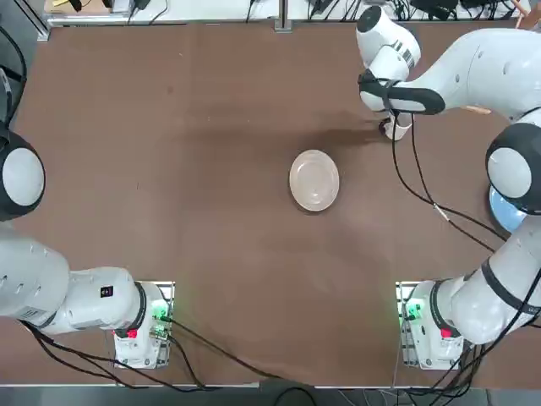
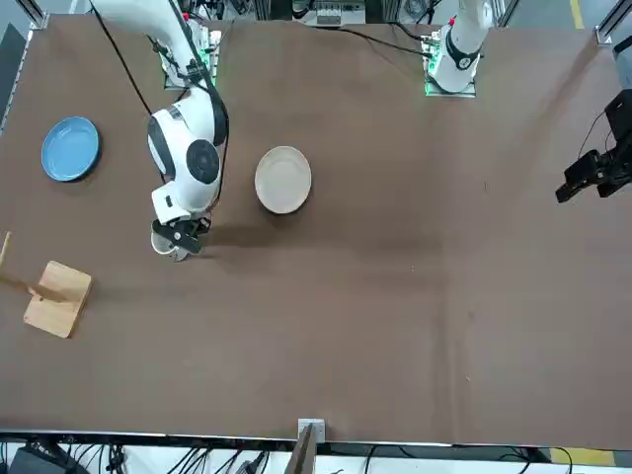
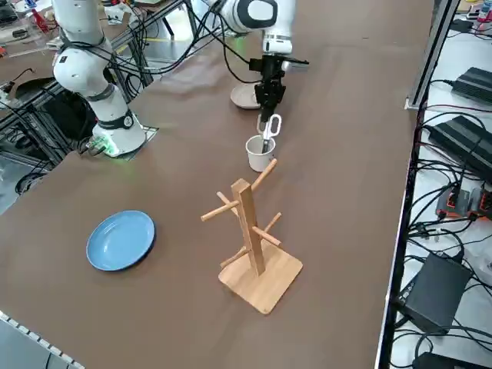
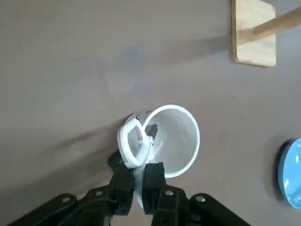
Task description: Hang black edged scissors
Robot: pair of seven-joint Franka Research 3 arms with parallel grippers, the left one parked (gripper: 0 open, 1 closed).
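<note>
White mug (image 3: 260, 152) at centre of right side view holds black edged scissors (image 3: 268, 131), blades down. Right gripper (image 3: 268, 104) clenched on scissors' handle loops. Straight vertical lift advised before carry to wooden rack (image 3: 251, 231), lower centre; mug tipping to be avoided.

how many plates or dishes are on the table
2. A blue plate lies near the table's edge on the robot's right, beside the wooden rack. A white dish sits mid-table, near the right gripper, which is shut on the black edged scissors over the mug.
</note>
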